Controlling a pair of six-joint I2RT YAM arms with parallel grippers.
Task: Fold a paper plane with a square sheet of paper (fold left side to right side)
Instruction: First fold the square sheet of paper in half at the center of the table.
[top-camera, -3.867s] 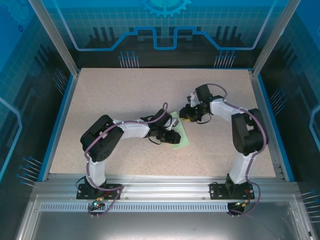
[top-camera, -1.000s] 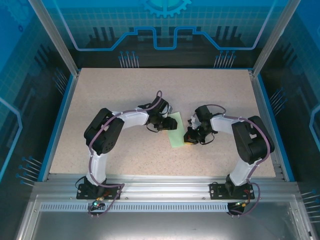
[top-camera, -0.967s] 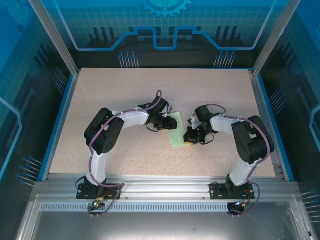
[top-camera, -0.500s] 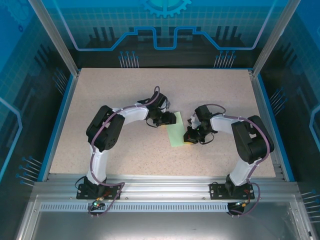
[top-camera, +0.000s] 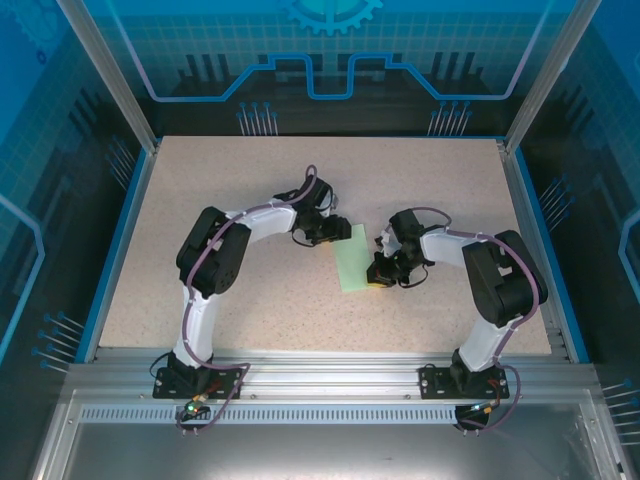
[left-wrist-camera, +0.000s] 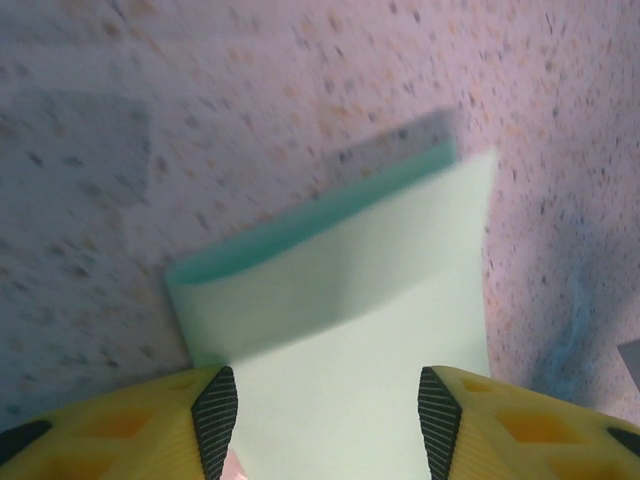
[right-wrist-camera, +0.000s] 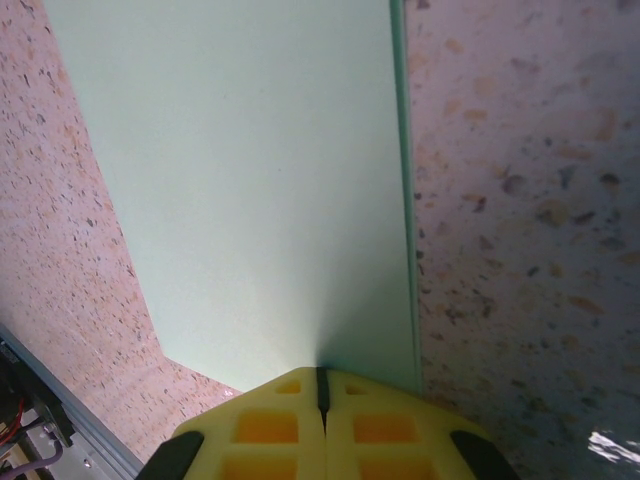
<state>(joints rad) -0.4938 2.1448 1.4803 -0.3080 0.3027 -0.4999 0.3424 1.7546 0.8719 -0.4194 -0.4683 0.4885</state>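
Observation:
The square sheet of paper (top-camera: 352, 262) lies on the table as a narrow pale mint-green strip, folded over on itself. In the left wrist view the paper (left-wrist-camera: 350, 300) has a slightly raised folded end, blurred. My left gripper (top-camera: 338, 234) is at the strip's far end, and the left gripper (left-wrist-camera: 328, 425) is open with the paper under the gap between its black pads (left-wrist-camera: 215, 420). My right gripper (top-camera: 376, 278) is at the strip's near right edge. In the right wrist view it (right-wrist-camera: 320, 378) is shut, its tips resting on the flat paper (right-wrist-camera: 250, 180) beside the right edge.
The speckled beige table (top-camera: 250, 180) is framed by a blue rim and aluminium rails (top-camera: 320, 375) at the near edge. Blue printed walls enclose the back and sides. Both arms bend in toward the middle.
My left gripper has slid toward the far end of the strip and its jaws have widened a little. The right gripper has moved toward the near end and down onto the paper.

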